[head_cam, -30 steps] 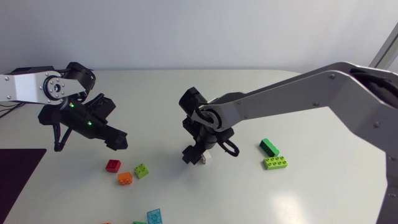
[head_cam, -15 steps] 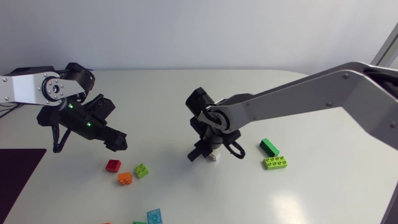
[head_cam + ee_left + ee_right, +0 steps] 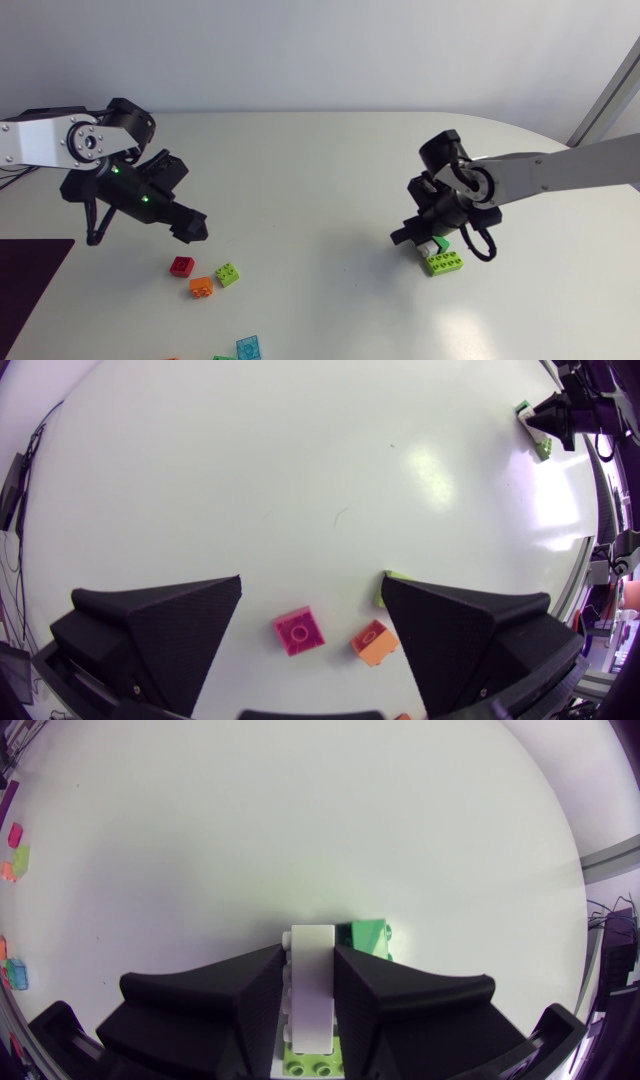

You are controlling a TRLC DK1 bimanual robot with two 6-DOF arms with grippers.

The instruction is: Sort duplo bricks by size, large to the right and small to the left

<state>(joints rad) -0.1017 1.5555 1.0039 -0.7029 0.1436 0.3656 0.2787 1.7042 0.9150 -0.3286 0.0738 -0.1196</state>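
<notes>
Right gripper point(image 3: 312, 952) is clamped on the white brick point(image 3: 312, 990), with both fingers pressed flat against its long sides. The brick's far end pokes out just past the fingertips. It's on the right side of the table point(image 3: 320, 180), low over the right-hand group. The long lime brick point(image 3: 443, 263) lies directly under the gripper, and in the right wrist view only its studded end shows below the white brick. The dark green brick point(image 3: 368, 938) is just ahead of one fingertip, right beside the white brick's far end, but I can't tell if they touch. In the head view the gripper hides most of the dark green one. I also can't tell whether the white brick rests on the table or on the lime brick.

Left gripper point(image 3: 312, 578) has its fingers wide apart with nothing gripped, held above the table on the left side. In its wrist view the red brick point(image 3: 298, 631) lies on the table in the gap between the fingers, clear of both. The orange brick point(image 3: 373, 642) is just beside the red one, near one finger. The small lime brick point(image 3: 228, 274) is close to the orange one, and in the wrist view only a corner shows past that finger. The teal brick point(image 3: 248, 347) is apart from these three, near the table's front edge.

Small bricks are grouped left, long ones right, well apart.
</notes>
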